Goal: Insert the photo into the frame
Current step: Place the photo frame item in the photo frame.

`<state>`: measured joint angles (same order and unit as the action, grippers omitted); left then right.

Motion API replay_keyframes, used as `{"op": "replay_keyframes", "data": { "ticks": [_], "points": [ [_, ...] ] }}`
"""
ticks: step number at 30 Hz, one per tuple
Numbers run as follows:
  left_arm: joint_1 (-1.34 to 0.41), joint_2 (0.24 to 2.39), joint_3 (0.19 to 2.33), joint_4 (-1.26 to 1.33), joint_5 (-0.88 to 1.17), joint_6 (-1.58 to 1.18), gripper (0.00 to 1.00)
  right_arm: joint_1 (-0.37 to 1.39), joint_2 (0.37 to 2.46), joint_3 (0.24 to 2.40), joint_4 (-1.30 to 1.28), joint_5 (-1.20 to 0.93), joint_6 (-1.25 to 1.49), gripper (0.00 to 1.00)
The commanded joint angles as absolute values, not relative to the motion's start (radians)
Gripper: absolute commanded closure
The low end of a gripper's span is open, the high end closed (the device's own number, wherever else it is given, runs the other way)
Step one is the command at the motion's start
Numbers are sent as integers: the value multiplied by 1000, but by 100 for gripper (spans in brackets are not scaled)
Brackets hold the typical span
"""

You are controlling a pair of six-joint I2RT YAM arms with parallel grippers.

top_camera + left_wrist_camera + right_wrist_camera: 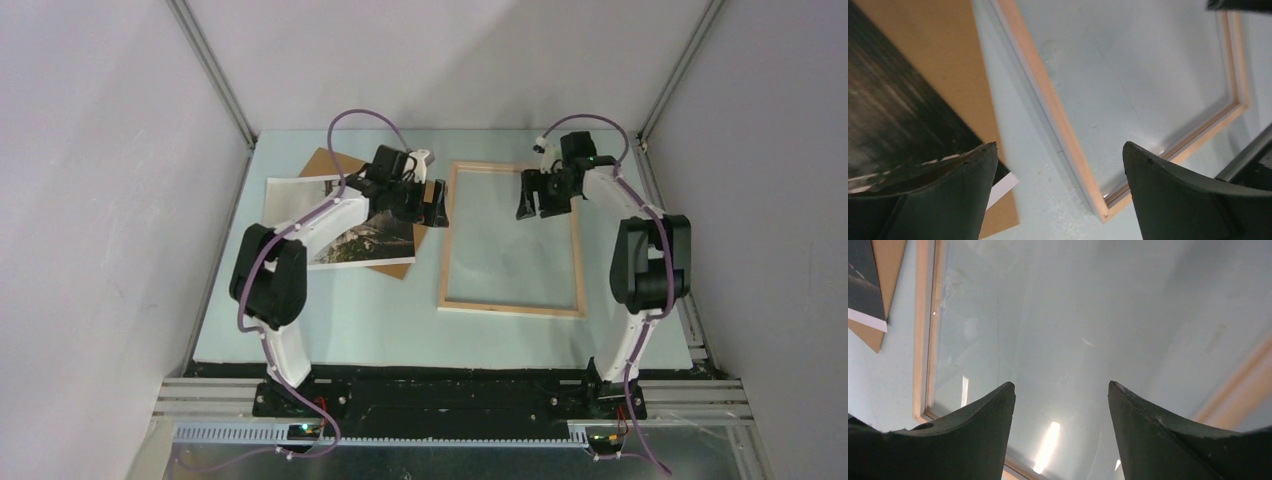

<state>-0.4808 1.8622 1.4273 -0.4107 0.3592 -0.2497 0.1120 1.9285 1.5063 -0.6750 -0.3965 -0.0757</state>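
Note:
The frame (510, 307) lies flat at the table's centre right, pale wood edges up, with a clear pane. The photo (365, 240) lies to its left on a brown backing board (325, 162), partly hidden by my left arm. My left gripper (432, 205) is open and empty, hanging between the photo's right edge and the frame's left rail. In the left wrist view the photo (893, 115) is at the left and the frame rail (1048, 100) in the middle. My right gripper (535, 198) is open and empty above the frame's far part, over the pane (1073, 315).
The pale blue mat (350, 320) covers the table between grey side walls. The backing board's corner (890, 260) and the photo's corner (863, 280) show at the left of the right wrist view. Both arm bases stand at the near edge.

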Motion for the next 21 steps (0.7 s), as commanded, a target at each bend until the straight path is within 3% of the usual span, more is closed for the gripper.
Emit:
{"op": "replay_keyframes", "data": {
  "ticks": [1, 10, 21],
  "points": [
    [-479, 1756, 1386, -412, 260, -98, 1, 46, 1814, 1462, -665, -284, -103, 28],
    [-477, 1623, 1281, -412, 205, -3, 1, -109, 1816, 1403, -631, -171, -113, 32],
    [-456, 1518, 1176, -410, 175, 55, 1, -118, 1929, 1402, -595, -133, -125, 40]
  ]
}}
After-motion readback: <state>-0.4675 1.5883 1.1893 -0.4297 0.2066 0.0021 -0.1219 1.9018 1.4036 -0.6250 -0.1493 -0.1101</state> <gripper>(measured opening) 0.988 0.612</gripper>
